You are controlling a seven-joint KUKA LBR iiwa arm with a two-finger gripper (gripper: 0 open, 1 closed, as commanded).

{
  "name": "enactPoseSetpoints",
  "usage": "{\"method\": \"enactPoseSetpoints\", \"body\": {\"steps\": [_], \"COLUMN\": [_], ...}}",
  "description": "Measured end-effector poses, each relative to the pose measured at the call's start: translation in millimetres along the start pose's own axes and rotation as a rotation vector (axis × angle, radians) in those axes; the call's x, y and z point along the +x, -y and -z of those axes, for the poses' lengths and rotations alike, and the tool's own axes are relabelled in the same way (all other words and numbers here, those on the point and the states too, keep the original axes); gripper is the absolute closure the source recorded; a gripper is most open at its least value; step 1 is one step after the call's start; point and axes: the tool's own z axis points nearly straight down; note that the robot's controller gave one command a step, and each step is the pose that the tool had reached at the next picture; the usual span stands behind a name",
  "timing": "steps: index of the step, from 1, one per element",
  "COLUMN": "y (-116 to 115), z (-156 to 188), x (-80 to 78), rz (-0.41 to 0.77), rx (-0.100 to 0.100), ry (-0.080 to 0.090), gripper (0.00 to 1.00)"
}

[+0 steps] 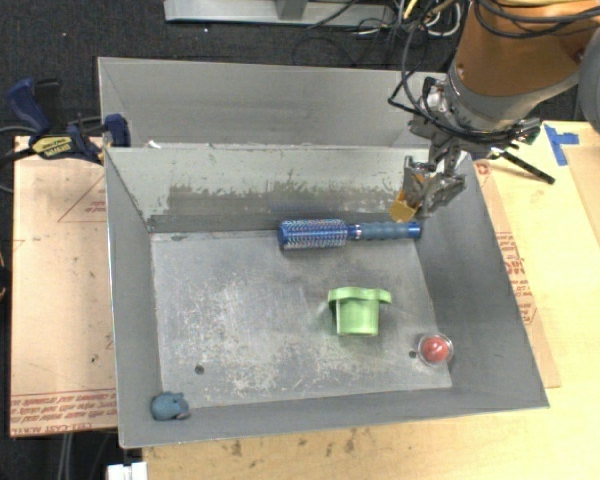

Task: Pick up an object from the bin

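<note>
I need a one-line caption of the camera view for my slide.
Gripper at the handle end of a blue hairbrush; green cup and red ball lie nearer the front.

Look around the grey bin (280,98) and you see a dark floor (40,28). It looks like rough black carpet. You can see it past the bin's far edge and out by its left side. Past the far edge, a flat grey metal foot (230,8) of a stand lies on the floor. Black cables (380,23) curl on the floor just beside it. The light makes the bin's far wall look pale.
</note>
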Motion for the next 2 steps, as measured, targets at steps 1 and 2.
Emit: {"method": "enactPoseSetpoints", "body": {"steps": [1,2], "y": [-71,-79], "z": [-153,-60], "x": [-67.9,-66.9], "rz": [0.087,0.078], "rx": [-0.019,0.0], "ry": [-0.002,0.002], "gripper": [1.0,1.0]}}
